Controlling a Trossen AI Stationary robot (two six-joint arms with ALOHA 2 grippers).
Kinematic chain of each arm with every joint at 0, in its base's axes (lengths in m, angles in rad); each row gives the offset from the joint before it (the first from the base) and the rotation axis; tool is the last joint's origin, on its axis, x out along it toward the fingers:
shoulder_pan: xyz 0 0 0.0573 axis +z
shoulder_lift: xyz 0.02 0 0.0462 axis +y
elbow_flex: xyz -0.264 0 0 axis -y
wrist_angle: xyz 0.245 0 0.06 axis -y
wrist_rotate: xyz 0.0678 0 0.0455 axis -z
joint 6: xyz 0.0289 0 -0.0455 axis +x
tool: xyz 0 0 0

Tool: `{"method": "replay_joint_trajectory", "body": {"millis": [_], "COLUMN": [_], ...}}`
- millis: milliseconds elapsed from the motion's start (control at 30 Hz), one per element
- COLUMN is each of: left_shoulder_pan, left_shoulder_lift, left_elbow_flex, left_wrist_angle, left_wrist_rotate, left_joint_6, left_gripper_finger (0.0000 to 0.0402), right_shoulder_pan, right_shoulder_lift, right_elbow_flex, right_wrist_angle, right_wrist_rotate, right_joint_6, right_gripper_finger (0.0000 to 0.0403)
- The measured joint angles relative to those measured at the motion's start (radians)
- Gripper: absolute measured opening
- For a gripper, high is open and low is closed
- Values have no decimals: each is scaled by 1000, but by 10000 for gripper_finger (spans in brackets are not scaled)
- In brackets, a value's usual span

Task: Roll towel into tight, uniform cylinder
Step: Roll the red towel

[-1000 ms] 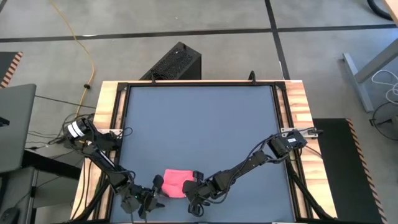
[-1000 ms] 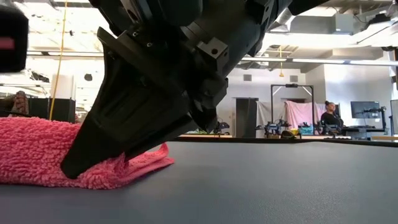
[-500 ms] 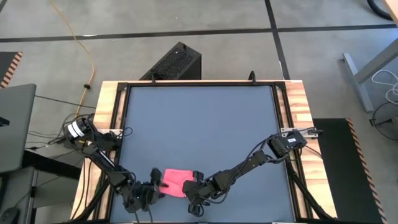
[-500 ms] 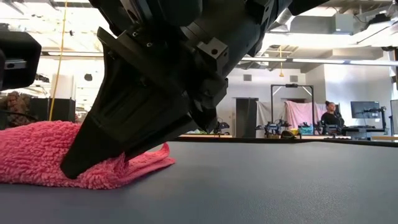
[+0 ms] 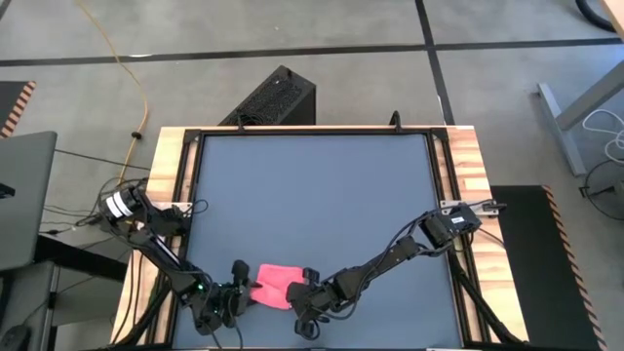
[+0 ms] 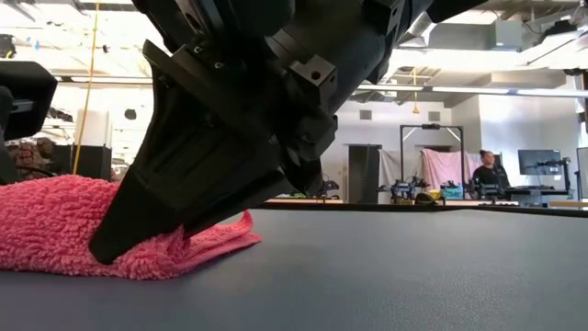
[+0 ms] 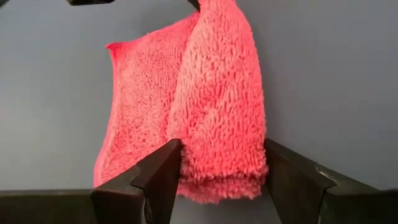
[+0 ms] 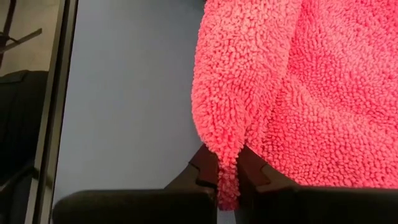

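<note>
The left gripper (image 5: 237, 289) sits at the near edge of the table (image 5: 312, 185), its fingers (image 7: 163, 174) spread wide on either side of the folded end of the towel (image 5: 276, 284), not yet closed on it. The towel lies partly folded on the dark tabletop near the front edge, between the two grippers. The right gripper (image 5: 305, 292) presses down at the towel's right side with its fingers (image 8: 205, 163) closed tight on a pinch of pink cloth. Beyond the towel, the tabletop runs bare to the far and side rails. A black box (image 5: 270, 97) stands on the floor behind the table.
</note>
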State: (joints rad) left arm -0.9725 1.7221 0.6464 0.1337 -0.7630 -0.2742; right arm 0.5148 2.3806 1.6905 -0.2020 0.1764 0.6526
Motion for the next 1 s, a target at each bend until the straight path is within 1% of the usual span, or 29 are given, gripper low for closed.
{"method": "replay_joint_trajectory", "body": {"millis": [133,233,333,433,467,567,633,733,900,1000], "left_shoulder_pan": [25,42,48,50,50,53,62,81,148,196], "left_shoulder_lift": [28,41,42,41,40,31,15,-19,-47,-47], "left_elbow_flex": [0,0,0,1,1,2,2,2,4,5], "left_wrist_angle": [13,23,25,26,24,18,18,17,12,-4], "left_wrist_rotate": [37,73,118,163,176,219,283,423,657,752], "left_joint_6": [-39,-57,-79,-100,-113,-151,-181,-224,-307,-390], "left_gripper_finger": [200,169,110,33,19,13,9,5,3,4], "right_shoulder_pan": [1,2,6,15,19,33,40,46,58,58], "right_shoulder_lift": [1,1,1,1,1,1,-4,-14,-34,-39], "right_elbow_flex": [1,1,1,1,1,1,2,2,3,2], "right_wrist_angle": [9,9,7,7,6,2,-6,-17,-22,-23], "right_wrist_rotate": [0,1,5,14,19,41,52,51,37,33], "right_joint_6": [35,72,107,134,141,175,207,265,326,366], "right_gripper_finger": [36,36,36,36,36,36,36,36,36,36]}}
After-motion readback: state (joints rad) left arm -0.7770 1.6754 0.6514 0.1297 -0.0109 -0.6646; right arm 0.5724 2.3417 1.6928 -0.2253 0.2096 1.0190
